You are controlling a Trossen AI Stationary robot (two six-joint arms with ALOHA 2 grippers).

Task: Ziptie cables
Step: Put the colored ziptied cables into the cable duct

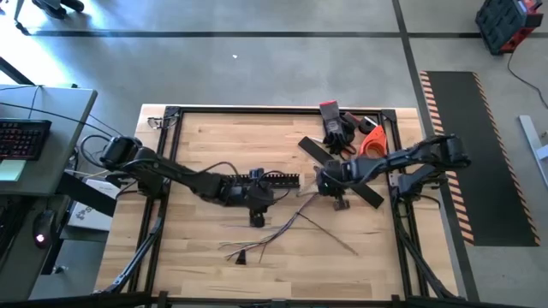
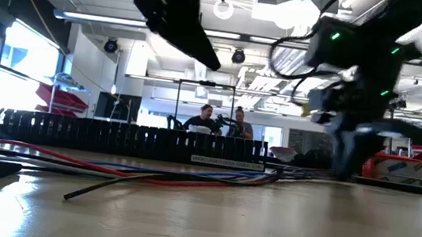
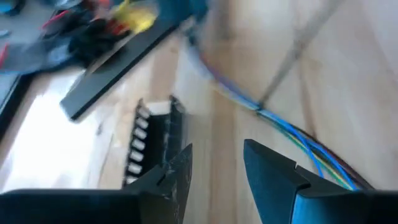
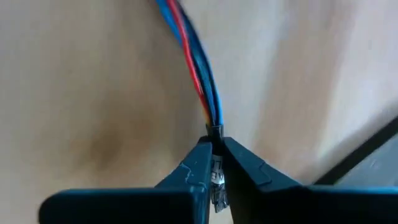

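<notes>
My right claw [image 4: 214, 152] is pressed together on the cables [image 4: 196, 59], pinching the bundle's gathered end w/ a small silvery bit caught between the tips; red, blue & dark strands run away from it over the pale wood table [image 1: 197, 257]. My left claw [image 3: 217, 165] is spread, nothing in it, hovering over bare wood just beside the comb rail [image 3: 152, 140], a black slotted piece w/ black teeth. Cables pass near that claw too: blue, green & grey strands in a curve, one thin grey wire branching off. From above, the bundle lies mid-table btwn both arms, gathered at my right claw & splaying into loose ends toward the front edge. Flat black strip [image 1: 342, 171] lies diagonal under my right arm, partly covered by it. Farther back, near the rear edge: a heap of black, red & orange items, can't tell what. Beyond the table, two people sit in the room.
</notes>
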